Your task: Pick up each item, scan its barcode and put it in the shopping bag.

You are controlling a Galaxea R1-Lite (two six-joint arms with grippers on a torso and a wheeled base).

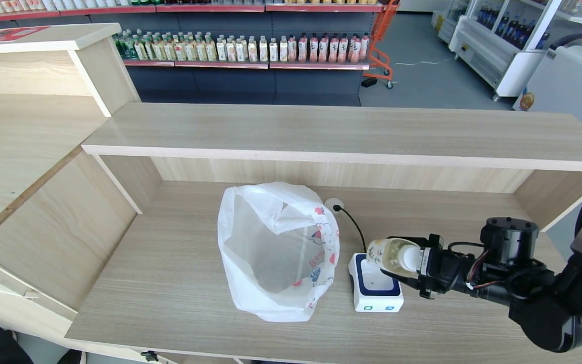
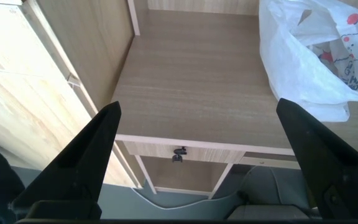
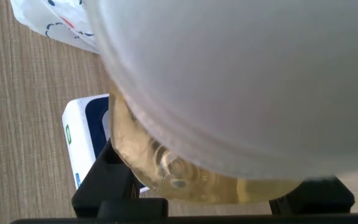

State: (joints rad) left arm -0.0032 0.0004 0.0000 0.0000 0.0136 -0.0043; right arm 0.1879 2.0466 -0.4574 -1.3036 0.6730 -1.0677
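Observation:
A bottle of yellowish drink with a white cap lies on its side in my right gripper, which is shut on it at the cap end. The bottle hangs just above the white and blue barcode scanner on the counter. In the right wrist view the bottle is very close, with the scanner below it. The white plastic shopping bag stands open to the left of the scanner. My left gripper is open, held off the counter's front edge, with the bag farther off.
The wooden counter has a raised shelf behind it and side walls on both sides. A black cable runs from the scanner to a hole at the back. Store shelves with bottles stand far behind.

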